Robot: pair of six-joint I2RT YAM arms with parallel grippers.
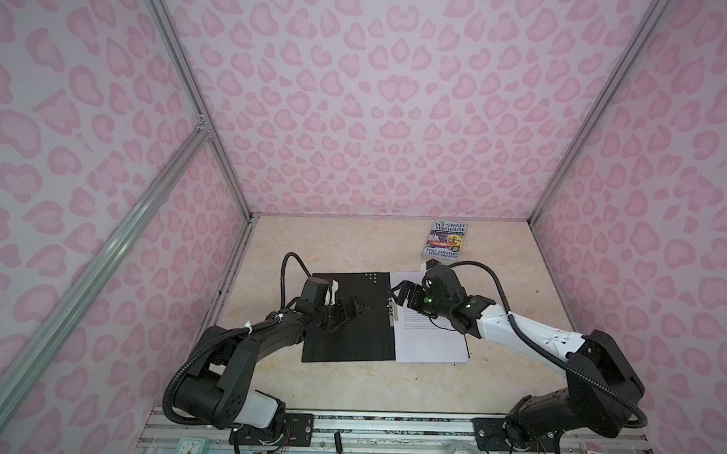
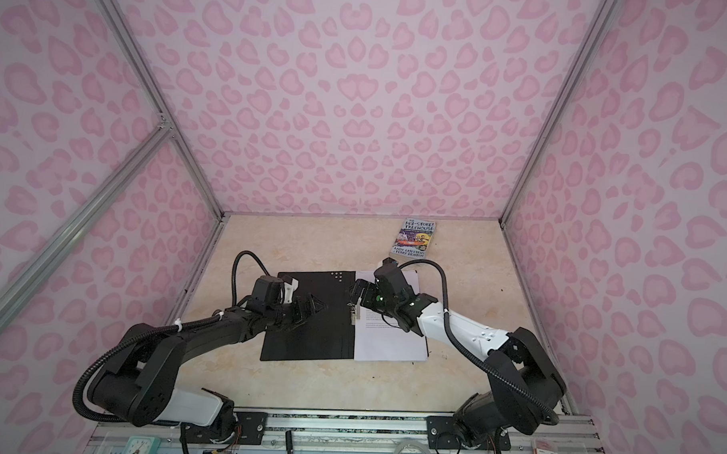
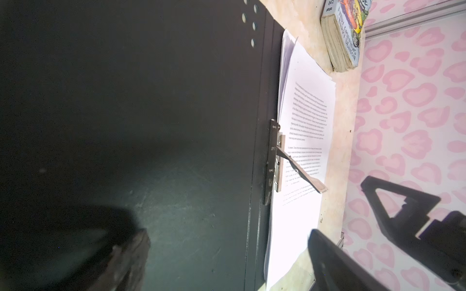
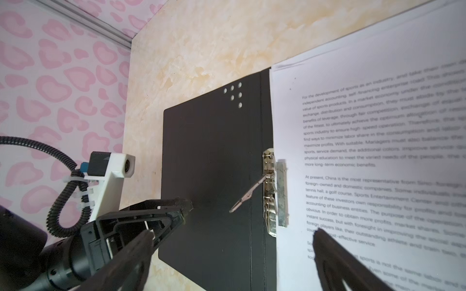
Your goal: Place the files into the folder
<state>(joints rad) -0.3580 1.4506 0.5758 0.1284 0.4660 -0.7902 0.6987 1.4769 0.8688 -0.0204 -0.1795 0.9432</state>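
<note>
Beige marbled tabletop (image 1: 348, 385) bearing folder (image 1: 349, 344), pink spotted walls (image 1: 399, 113), aluminium rails (image 1: 225, 169)

The folder (image 4: 209, 163) shows a matt black inner face, smooth with faint scuffs, likely thin plastic or coated card. Its spine clip (image 4: 271, 191) is bright polished metal. The files (image 4: 378, 151) are smooth matt white paper. The table (image 4: 201, 45) has a smooth, marbled beige finish. The book (image 3: 345, 32) has a glossy cover and rough, yellowed page edges.

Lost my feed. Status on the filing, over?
Left gripper and right gripper open, empty. Files lie in open folder. Clip lever up; book well clear.
</note>
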